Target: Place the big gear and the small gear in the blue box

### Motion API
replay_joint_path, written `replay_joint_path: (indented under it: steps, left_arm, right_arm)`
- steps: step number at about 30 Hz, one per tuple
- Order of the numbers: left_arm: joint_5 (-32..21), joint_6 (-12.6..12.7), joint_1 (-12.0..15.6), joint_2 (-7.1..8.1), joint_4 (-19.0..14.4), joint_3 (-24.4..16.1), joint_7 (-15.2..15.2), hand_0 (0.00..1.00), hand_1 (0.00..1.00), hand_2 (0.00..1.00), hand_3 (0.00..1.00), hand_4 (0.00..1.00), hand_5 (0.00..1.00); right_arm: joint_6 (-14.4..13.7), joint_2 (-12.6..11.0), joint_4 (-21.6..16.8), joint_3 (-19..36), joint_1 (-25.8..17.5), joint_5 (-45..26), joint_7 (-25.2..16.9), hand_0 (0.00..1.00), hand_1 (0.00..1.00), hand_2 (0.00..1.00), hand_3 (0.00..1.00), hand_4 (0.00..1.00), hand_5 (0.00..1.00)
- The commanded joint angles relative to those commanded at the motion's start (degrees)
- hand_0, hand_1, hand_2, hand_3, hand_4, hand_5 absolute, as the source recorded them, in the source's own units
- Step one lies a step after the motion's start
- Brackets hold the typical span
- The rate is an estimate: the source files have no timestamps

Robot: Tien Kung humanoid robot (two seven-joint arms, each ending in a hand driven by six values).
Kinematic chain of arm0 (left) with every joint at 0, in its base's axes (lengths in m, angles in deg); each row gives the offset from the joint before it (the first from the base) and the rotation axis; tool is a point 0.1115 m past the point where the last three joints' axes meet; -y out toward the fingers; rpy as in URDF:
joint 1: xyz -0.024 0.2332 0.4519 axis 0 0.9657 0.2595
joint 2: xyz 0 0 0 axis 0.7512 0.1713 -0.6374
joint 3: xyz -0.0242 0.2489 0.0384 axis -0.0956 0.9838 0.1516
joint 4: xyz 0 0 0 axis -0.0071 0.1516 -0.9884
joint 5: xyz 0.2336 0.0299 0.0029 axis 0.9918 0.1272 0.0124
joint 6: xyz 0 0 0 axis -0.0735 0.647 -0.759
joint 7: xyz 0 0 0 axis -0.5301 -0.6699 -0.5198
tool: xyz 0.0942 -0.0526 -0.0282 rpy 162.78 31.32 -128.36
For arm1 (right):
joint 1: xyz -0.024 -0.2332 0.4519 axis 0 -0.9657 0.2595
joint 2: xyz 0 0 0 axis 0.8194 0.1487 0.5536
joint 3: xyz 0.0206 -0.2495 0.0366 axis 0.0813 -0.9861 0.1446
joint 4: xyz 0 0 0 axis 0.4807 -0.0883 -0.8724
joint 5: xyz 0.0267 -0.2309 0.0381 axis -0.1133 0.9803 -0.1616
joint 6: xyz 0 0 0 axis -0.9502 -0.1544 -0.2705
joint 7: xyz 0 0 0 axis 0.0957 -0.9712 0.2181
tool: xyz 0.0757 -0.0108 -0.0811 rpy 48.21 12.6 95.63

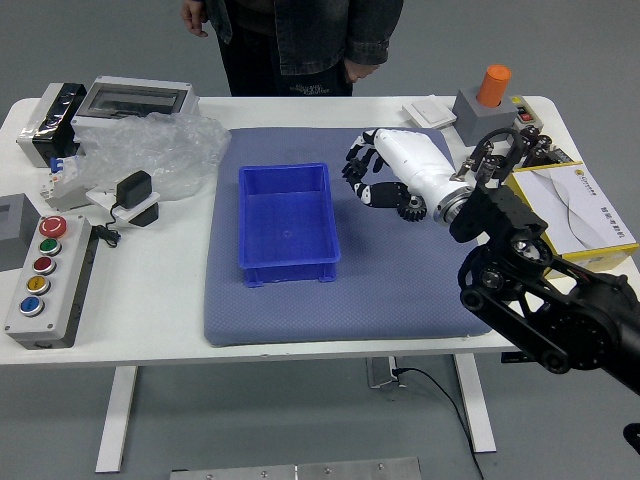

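The blue box (288, 218) sits on the grey-blue mat, and no gear shows inside it. My right hand (368, 172) is above the mat, just beyond the box's right wall near its far corner. Its fingers are curled around a dark gear (354, 168), mostly covered by the fingertips. Another dark gear (411, 209) lies on the mat, partly visible below the palm. I cannot tell which gear is the big one. The left arm is out of view.
A person stands at the far side, both hands hanging down. Left are a button panel (48, 282), plastic wrap (160, 150) and a black-and-white device (135, 198). Right are a yellow box (575, 215), black cylinders and an orange-topped grey block (480, 115).
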Motion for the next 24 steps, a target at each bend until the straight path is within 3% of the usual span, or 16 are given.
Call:
replay_joint_path:
  steps: [10,11,16,17,22,23,24]
  left_arm:
    - [0.3,-0.1,0.0,-0.08,0.0,-0.1,0.1,0.728,0.680,0.699,0.692,0.430,0.023]
    - [0.3,-0.1,0.0,-0.09,0.0,-0.1,0.1,0.729,0.680,0.698,0.692,0.430,0.023]
    - [0.3,-0.1,0.1,-0.12,0.0,-0.1,0.1,0.729,0.680,0.698,0.692,0.430,0.023]
    - [0.3,-0.1,0.1,-0.13,0.0,-0.1,0.1,0.729,0.679,0.698,0.694,0.431,0.023]
    - [0.3,0.0,0.1,-0.19,0.0,0.0,0.1,0.729,0.679,0.698,0.694,0.431,0.023]
    - [0.3,0.0,0.1,-0.21,0.0,0.0,0.1,0.729,0.680,0.697,0.695,0.432,0.023]
    - [0.3,0.0,0.1,-0.23,0.0,0.0,0.1,0.729,0.680,0.697,0.695,0.432,0.023]
  right_arm:
    - [0.7,5.8,1.7,-1.7,1.7,0.4,0.2,0.584,0.475,0.477,0.506,0.615,0.002]
    - [1.1,6.3,2.0,-1.9,1.7,0.3,0.4,0.652,0.504,0.517,0.590,0.587,0.093]
    - [2.5,7.8,2.8,-2.3,1.8,-0.1,1.0,0.652,0.504,0.517,0.590,0.587,0.093]
    - [2.9,8.0,2.9,-2.3,1.8,-0.2,1.2,0.656,0.542,0.621,0.729,0.723,0.237]
    - [4.9,8.4,3.6,-2.2,1.7,-1.3,2.0,0.656,0.542,0.621,0.729,0.723,0.237]
    - [5.2,8.5,3.7,-2.2,1.7,-1.5,2.1,0.622,0.581,0.732,0.874,0.787,0.289]
    - [5.5,8.6,3.8,-2.1,1.7,-1.6,2.2,0.622,0.581,0.732,0.874,0.787,0.289]
